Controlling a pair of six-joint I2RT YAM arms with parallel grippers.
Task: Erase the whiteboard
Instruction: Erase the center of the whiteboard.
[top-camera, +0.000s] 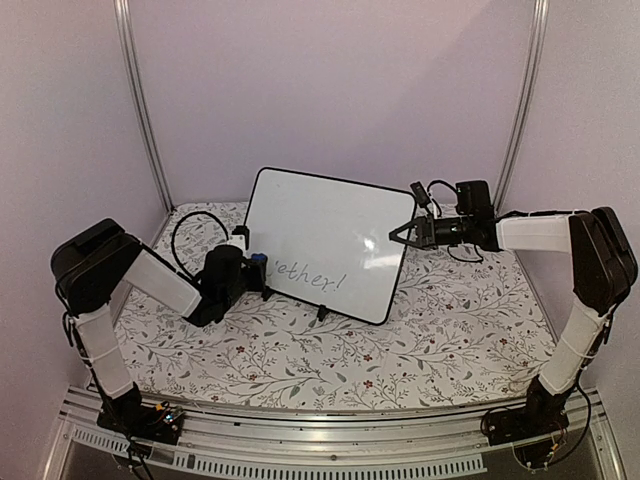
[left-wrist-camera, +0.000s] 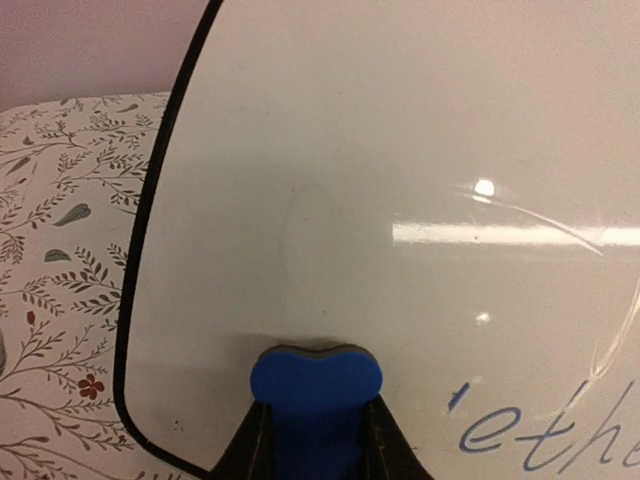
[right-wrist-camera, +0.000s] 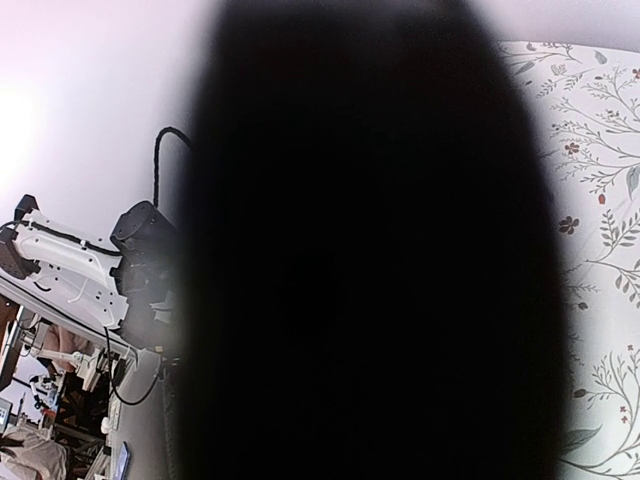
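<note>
The whiteboard (top-camera: 330, 225) stands tilted at the table's centre, with grey handwriting (top-camera: 312, 275) along its lower left. My left gripper (top-camera: 256, 268) is shut on a small blue eraser (top-camera: 260, 264) at the board's lower left corner. In the left wrist view the eraser (left-wrist-camera: 315, 378) sits between the black fingers (left-wrist-camera: 250, 445) of that gripper (left-wrist-camera: 315, 415), pressed flat on the whiteboard (left-wrist-camera: 400, 150) just left of the blue letters (left-wrist-camera: 540, 440). My right gripper (top-camera: 399, 236) is shut on the board's right edge. A dark shape (right-wrist-camera: 370, 250) fills the right wrist view and hides its fingers.
A floral cloth (top-camera: 420, 330) covers the table. Metal posts (top-camera: 140, 100) rise at the back corners against pale walls. The left arm's black cable (top-camera: 185, 235) loops behind its wrist. The board's small black feet (top-camera: 322, 312) rest on the cloth.
</note>
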